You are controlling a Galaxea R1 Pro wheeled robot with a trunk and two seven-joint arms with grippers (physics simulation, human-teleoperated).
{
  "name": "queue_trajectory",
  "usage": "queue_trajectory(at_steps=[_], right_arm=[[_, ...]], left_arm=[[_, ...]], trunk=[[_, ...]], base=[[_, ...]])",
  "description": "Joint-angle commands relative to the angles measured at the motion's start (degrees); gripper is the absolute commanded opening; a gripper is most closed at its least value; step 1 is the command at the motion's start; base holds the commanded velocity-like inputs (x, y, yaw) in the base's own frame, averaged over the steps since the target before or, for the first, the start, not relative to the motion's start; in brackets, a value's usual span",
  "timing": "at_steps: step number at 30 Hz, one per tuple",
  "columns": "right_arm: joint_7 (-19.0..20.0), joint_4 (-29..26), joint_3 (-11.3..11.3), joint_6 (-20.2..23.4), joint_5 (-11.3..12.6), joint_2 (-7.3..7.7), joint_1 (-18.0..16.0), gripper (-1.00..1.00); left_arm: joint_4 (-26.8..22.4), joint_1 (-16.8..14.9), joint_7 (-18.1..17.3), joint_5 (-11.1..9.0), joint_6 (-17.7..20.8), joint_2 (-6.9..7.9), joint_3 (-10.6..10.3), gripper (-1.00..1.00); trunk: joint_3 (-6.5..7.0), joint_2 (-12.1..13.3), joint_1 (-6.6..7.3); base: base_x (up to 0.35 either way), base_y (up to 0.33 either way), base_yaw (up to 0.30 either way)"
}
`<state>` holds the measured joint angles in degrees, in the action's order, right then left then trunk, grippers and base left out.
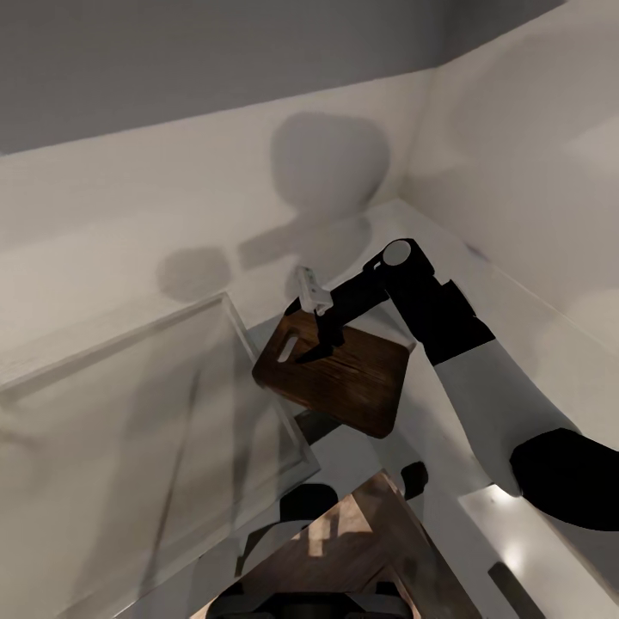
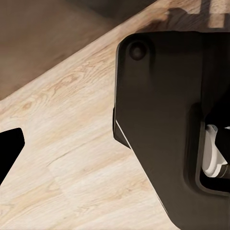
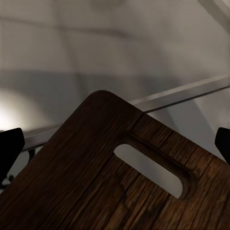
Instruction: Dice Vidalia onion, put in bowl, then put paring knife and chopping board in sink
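Right end effector (image 1: 320,342) was open above the chopping board (image 1: 344,383), not holding it. Its slotted end pointed ahead of the fingers, long axis trailing back toward the arm. Left end effector: couldn't tell its state.

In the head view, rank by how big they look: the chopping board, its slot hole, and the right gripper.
Largest to smallest, as they appear:
1. chopping board
2. right gripper, though it sits in front of the board, so nearness may inflate it
3. slot hole, clearly the smallest
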<state>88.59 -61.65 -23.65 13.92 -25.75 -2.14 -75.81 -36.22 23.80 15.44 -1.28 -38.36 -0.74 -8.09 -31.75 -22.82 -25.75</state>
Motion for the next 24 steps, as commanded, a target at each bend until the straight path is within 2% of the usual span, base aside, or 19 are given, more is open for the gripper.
queue_trajectory(at_steps=[1, 15, 24], right_arm=[[0.3, 0.0, 0.0, 0.6, -0.3, -0.04, 0.0, 1.00], [-0.3, 0.0, 0.0, 0.8, -0.3, -0.06, 0.0, 1.00], [-3.9, 0.0, 0.3, 2.6, -0.3, -0.21, -0.1, 1.00]], left_arm=[[-0.1, 0.0, 0.4, -0.1, -0.1, 0.04, -0.3, 1.00], [0.0, 0.0, 0.4, -0.1, -0.1, 0.04, -0.3, 1.00], [0.3, 0.0, 0.4, -0.1, -0.1, 0.04, -0.3, 1.00]], trunk=[[-0.13, -0.1, -0.03], [-1.31, -0.1, -0.03], [-2.14, -0.1, -0.03]], base=[[0.000, 0.000, 0.000], [0.000, 0.000, 0.000], [0.000, 0.000, 0.000]])
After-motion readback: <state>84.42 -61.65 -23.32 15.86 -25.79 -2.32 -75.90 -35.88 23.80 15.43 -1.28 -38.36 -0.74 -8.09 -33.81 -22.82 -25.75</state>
